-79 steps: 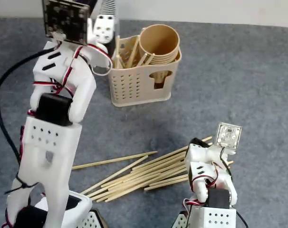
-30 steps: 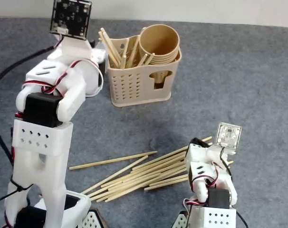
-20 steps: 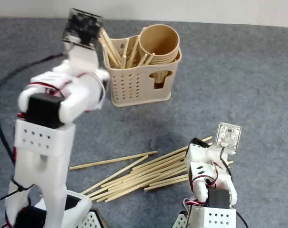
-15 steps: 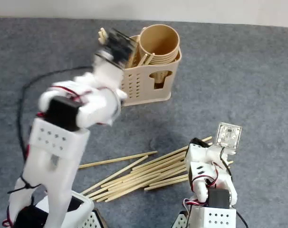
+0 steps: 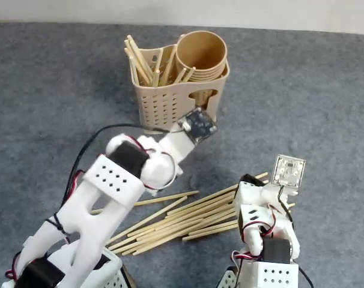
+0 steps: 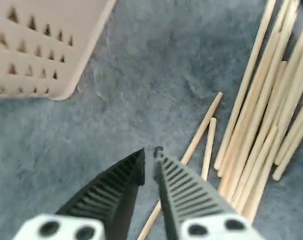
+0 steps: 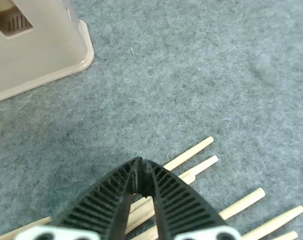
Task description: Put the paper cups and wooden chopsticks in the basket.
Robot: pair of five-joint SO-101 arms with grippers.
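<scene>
Left claw [image 6: 150, 154] hung low over the desk [image 6: 141, 75], its jaws a narrow slit apart with nothing between them. Loose chopsticks [image 6: 261, 115] lay in a fan just to one side of it, and the nearest single stick ran under one finger. The basket [image 6: 46, 55] corner stood ahead of the tips on the other side, apart from them. In the high view the cups [image 5: 201, 53] sat stacked in the basket, with chopsticks [image 5: 140, 59] standing upright in the compartment beside them. Right claw [image 7: 141, 174] was closed, tips touching and empty, above the ends of the loose chopsticks. The basket stood well ahead of it.
</scene>
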